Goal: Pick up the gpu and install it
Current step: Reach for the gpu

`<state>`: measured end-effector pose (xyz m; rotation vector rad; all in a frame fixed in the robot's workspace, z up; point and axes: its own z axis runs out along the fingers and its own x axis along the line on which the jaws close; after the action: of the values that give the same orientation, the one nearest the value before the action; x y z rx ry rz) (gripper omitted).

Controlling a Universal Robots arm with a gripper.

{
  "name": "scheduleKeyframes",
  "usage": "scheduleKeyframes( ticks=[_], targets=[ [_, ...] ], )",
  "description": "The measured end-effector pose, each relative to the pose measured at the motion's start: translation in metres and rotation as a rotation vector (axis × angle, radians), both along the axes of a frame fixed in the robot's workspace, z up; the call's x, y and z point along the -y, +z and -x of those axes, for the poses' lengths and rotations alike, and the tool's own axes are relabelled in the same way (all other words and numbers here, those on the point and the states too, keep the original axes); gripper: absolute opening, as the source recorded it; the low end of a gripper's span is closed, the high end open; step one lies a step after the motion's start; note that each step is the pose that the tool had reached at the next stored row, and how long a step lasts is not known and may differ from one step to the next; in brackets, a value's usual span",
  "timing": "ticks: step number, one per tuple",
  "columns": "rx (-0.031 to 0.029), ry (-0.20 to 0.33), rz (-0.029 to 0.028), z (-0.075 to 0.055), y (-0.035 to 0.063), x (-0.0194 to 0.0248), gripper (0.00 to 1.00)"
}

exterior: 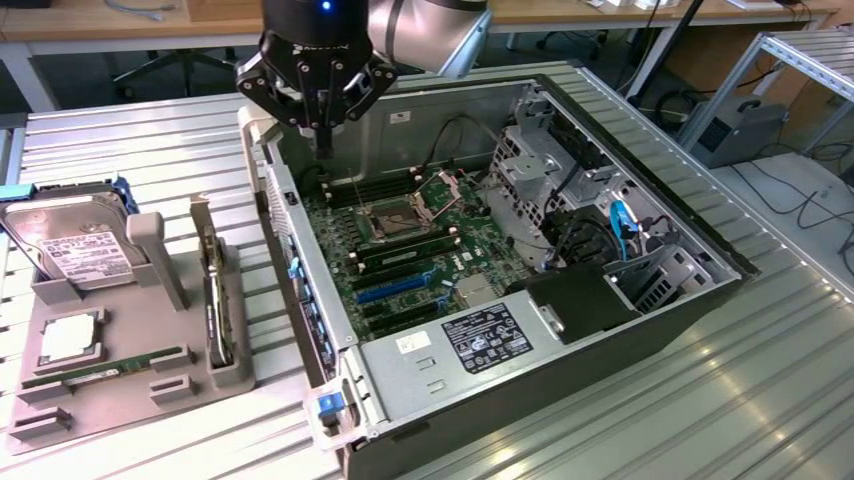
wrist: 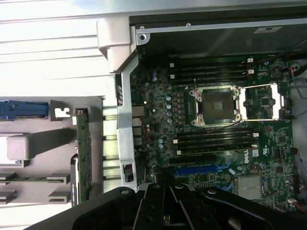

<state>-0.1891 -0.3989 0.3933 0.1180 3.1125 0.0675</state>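
Ribbed metal table (exterior: 134, 140) carries an open computer case (exterior: 641, 330) lying on its side, its motherboard (exterior: 414, 250) facing up. Your gripper (exterior: 322, 148) hangs over the far corner of the case on the exterior view's left. It sits above the board, to the left of the open processor socket (exterior: 400, 215). Its fingers are pressed together into one dark point aimed straight down. They appear to hang well above the board.

The gpu (exterior: 214, 300) is outside the case, on the exterior view's left. It stands on its long edge in a slot of a grey holder (exterior: 174, 380), in the slot nearest the case wall. You see it as a thin dark strip with a silver bracket at its far end.

On the same holder, farther to the exterior view's left, a silver hard drive (exterior: 74, 250) with a white label stands leaning. A narrow green memory stick (exterior: 114, 372) lies nearer the camera.

From the wrist view, the gripper (wrist: 165, 206) looks down on the socket (wrist: 216, 103) and the black memory slots on either side of it. The gpu (wrist: 84, 153) shows edge-on in the holder (wrist: 43, 139), beyond the case's metal wall.
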Motion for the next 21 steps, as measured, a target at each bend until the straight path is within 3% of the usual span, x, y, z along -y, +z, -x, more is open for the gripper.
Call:
scheduleKeyframes(
  ticks=[21],
  targets=[
    [0.0,0.0,0.0,0.0074,0.0,0.0,0.11]
  ],
)
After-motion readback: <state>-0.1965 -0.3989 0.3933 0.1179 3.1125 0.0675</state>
